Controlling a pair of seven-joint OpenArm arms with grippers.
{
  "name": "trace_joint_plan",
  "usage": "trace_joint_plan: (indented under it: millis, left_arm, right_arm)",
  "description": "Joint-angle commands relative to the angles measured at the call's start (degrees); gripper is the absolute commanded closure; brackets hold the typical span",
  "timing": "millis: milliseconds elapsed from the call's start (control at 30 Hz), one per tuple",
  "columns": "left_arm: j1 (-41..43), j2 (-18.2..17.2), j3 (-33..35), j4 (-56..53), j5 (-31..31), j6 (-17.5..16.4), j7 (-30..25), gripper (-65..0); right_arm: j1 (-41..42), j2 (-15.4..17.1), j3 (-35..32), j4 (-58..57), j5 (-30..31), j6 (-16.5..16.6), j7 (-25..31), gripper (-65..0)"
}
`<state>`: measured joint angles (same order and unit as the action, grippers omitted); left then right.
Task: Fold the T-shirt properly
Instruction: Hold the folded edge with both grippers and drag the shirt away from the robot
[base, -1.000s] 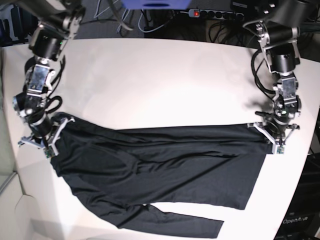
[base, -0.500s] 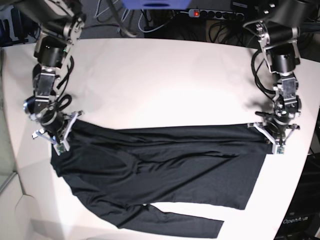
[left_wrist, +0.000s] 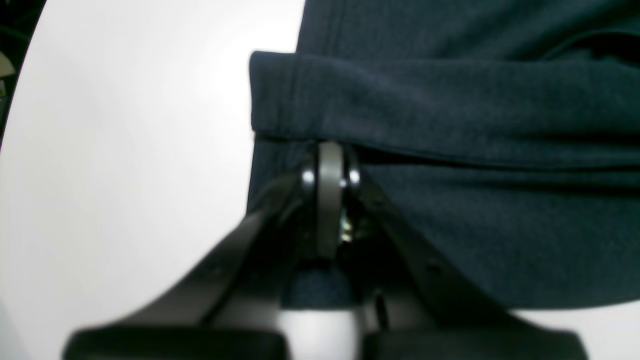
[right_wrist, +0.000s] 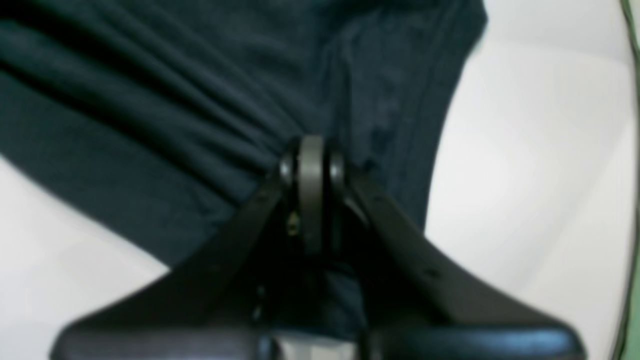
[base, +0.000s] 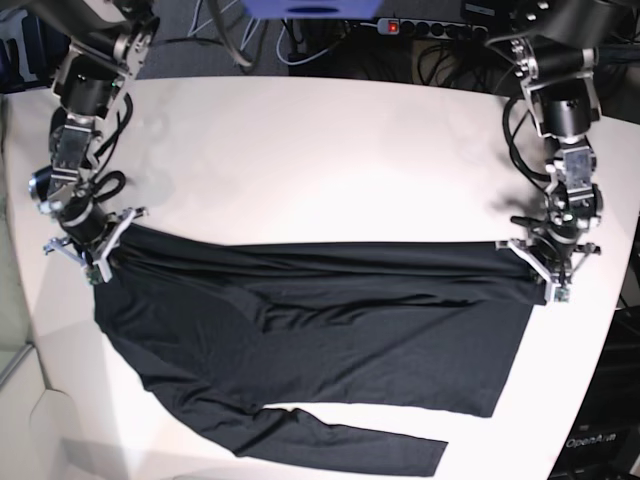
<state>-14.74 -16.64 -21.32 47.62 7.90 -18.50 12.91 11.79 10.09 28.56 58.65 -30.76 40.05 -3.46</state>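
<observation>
Slippage looked like the main danger. The T-shirt (base: 320, 340) lay spread across the near half of the white table (base: 330, 160), its top edge pulled into a long straight line between the two arms, one sleeve trailing off towards the table's front edge. The right gripper (right_wrist: 311, 165) had its jaws pinched shut on a bunch of pleated cloth at one end of that line; the left gripper (left_wrist: 330, 172) was likewise clamped shut on a folded hem at the other end. Thin, slick fabric like that could have slid out of either pinch if the arms had drawn further apart, dropping the edge. An uneven lift would probably have skewed the fold, and the loose sleeve might have dragged or bunched under the body.
</observation>
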Motion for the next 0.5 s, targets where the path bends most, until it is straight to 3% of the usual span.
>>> trace_joint_plan:
  millis: [0,267,467]
  left_arm:
    - [2.22,-0.81,-0.09,0.78,2.16,0.17,5.51,0.0]
    - [10.92,0.86,-0.09,13.00,2.34,0.17,6.04,0.0]
    - [14.17,1.22,-0.09,16.96,1.99,0.17,6.13,0.0]
  right_arm:
    - [-1.37,0.59,0.15,-0.32,-3.57,-0.05,-5.20,0.0]
    - [-7.53,0.95,3.22,2.49,-3.48,-0.05,-0.45,0.0]
    - [-12.19,-1.96,6.74,9.08,-3.48,-0.05,0.70,0.0]
